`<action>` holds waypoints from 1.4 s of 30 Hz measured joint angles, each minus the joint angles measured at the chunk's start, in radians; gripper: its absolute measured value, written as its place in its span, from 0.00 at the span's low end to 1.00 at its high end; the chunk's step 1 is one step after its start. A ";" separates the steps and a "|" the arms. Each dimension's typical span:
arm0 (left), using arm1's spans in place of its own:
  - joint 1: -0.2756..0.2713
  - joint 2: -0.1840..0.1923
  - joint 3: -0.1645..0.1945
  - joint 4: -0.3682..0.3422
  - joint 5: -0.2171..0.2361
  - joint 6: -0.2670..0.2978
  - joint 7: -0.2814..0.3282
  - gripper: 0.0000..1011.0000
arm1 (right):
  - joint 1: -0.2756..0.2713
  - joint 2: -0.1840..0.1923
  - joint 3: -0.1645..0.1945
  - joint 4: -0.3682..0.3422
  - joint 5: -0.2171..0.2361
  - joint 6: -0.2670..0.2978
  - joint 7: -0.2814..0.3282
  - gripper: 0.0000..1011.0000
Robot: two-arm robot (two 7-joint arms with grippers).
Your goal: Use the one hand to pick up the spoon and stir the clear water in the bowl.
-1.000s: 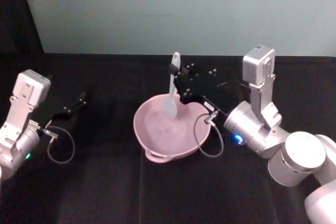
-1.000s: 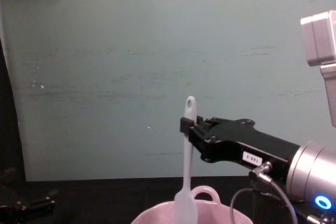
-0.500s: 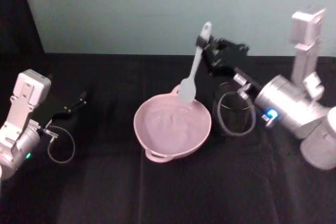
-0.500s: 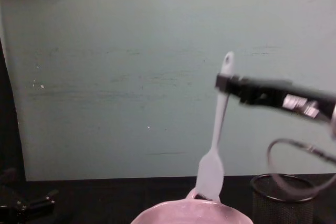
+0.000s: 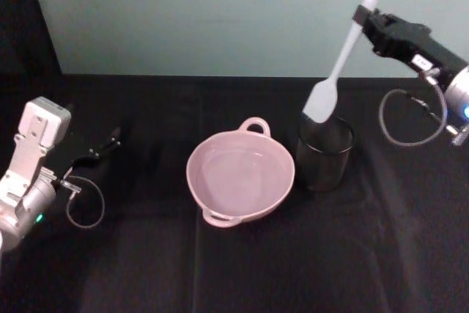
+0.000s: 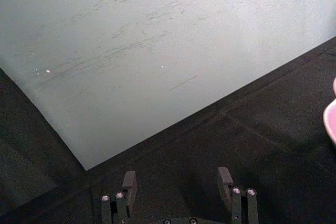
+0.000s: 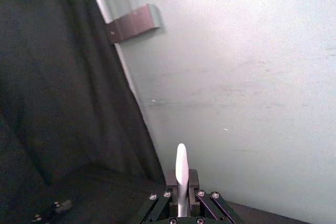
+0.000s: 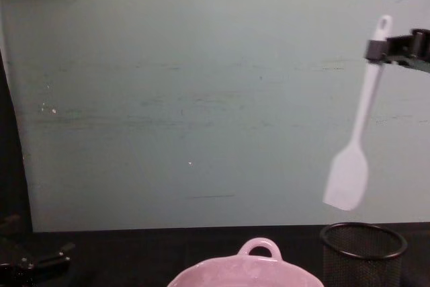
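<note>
While right gripper [image 5: 364, 16], arm cropped, pinches spoon [image 5: 338, 64] above mesh cup [image 5: 325, 153], left gripper [image 6: 178, 187] spread.

Right gripper [image 7: 181, 190] fingers [image 7: 171, 181] clamped on white spoon [image 7: 181, 174] handle; wall behind.

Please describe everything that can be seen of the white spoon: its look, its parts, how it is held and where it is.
The spoon is slim, white and looks like plastic, with a long handle, a small hole at its tip and a flat paddle-like head. It hangs head down, slightly tilted, in the air. The right gripper is shut on the handle just below the hole; nothing else touches it. The head is above the black mesh cup, clear of its rim, to the right of the pink bowl.
</note>
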 joint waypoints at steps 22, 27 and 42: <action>0.000 0.000 0.000 0.000 0.000 0.000 0.000 1.00 | 0.024 0.026 -0.059 0.198 0.052 -0.040 0.045 0.11; 0.000 0.000 0.000 0.000 0.000 0.000 0.000 1.00 | 0.017 0.025 -0.070 0.229 0.069 -0.055 0.048 0.11; 0.000 0.000 0.000 0.000 0.000 0.000 0.000 1.00 | 0.021 0.038 -0.098 0.290 0.111 -0.061 0.053 0.11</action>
